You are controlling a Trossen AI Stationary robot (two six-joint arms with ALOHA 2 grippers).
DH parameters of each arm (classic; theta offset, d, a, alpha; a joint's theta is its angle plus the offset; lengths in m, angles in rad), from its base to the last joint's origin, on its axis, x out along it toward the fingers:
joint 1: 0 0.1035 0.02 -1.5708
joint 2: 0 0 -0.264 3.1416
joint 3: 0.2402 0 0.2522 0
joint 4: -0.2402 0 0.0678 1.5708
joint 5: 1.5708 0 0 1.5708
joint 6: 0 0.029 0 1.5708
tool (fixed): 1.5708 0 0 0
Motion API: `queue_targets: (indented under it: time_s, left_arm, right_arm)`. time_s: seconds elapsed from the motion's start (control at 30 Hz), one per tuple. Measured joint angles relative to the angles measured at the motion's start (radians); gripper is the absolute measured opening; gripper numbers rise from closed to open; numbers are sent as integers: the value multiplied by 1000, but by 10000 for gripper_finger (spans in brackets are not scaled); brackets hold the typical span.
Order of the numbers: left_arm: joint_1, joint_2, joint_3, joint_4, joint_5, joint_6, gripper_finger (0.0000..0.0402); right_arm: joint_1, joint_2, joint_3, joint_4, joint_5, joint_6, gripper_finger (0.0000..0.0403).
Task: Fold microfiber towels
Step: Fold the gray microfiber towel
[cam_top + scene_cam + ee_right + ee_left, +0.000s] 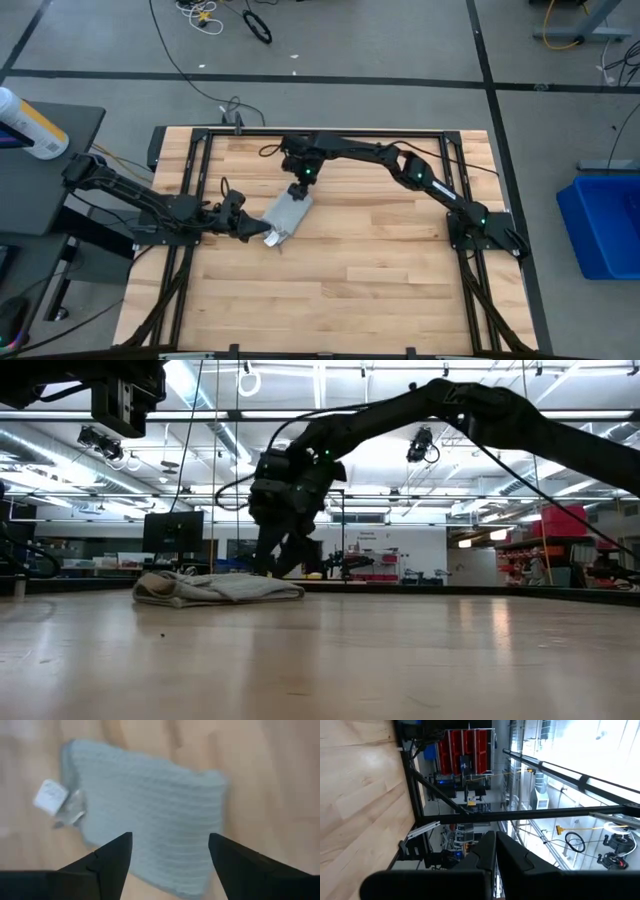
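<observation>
The towel (287, 214) is lying folded into a small rectangle near the middle of the bench (340, 290), its white tag (50, 796) sticking out at one corner. I am seeing the right gripper (170, 852) hovering over it, fingers apart. The left gripper (248, 228) is sitting just left of the towel, fingers together.

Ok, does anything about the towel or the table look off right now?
Nothing much. The folded towel lies askew to the table edges, its white tag sticking out at one corner. The right gripper hovers open above it; the left gripper is shut beside it. No spills or damage.
</observation>
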Motion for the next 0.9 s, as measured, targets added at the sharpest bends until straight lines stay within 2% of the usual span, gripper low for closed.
queue_targets:
  time_s: [0.1, 0.4, 0.57, 0.73, 0.9]
  left_arm:
    - [0, 0, 0, -1, 0, 2, 18]
    - [0, 0, 0, 0, 2, 5, 18]
    - [0, 0, 0, 0, 5, 3, 18]
    - [0, 0, 0, 1, 19, 4, 18]
    - [0, 0, 0, 2, 22, 6, 18]
  right_arm:
    - [2, -14, 0, 2, 46, 1, 265]
    - [-5, -15, 0, -25, 47, -40, 271]
    - [-6, -15, 0, -113, 19, -30, 268]
    - [-2, -15, 0, -163, 62, -27, 261]
    - [-1, 2, 0, -235, 30, -39, 271]
